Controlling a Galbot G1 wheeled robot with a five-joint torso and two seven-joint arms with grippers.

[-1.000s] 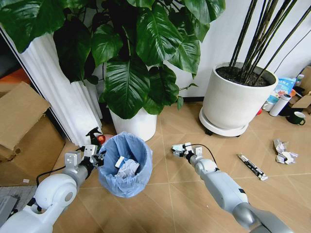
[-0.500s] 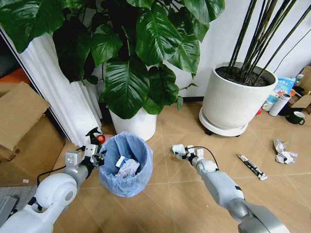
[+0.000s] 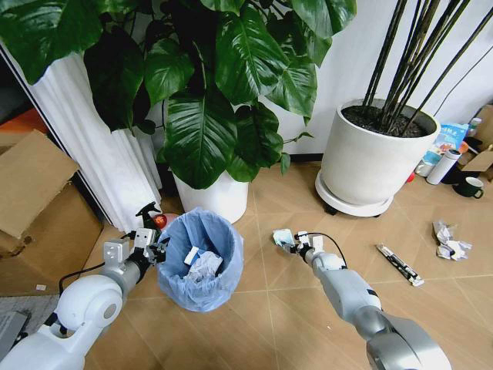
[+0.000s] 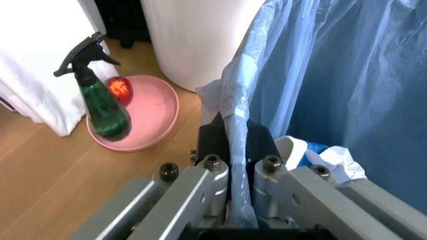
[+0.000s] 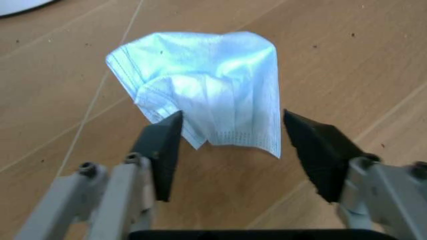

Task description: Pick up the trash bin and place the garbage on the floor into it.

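Bin (image 3: 199, 260) upright, mouth up, left end effector (image 4: 235, 150) clamping rim

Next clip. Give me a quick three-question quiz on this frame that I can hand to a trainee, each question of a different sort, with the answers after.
1. True or false: the left gripper is shut on the rim of the trash bin.
2. What lies between the right gripper's open fingers? A) a red wrapper B) a light-blue face mask C) a bottle
3. Fill in: the black-white stick wrapper lies on the ____.

Key
1. True: its fingers pinch the bag-lined rim.
2. B: the mask lies flat on the floor, between the fingers, not yet gripped.
3. Floor, on the robot's right, not in the bin.
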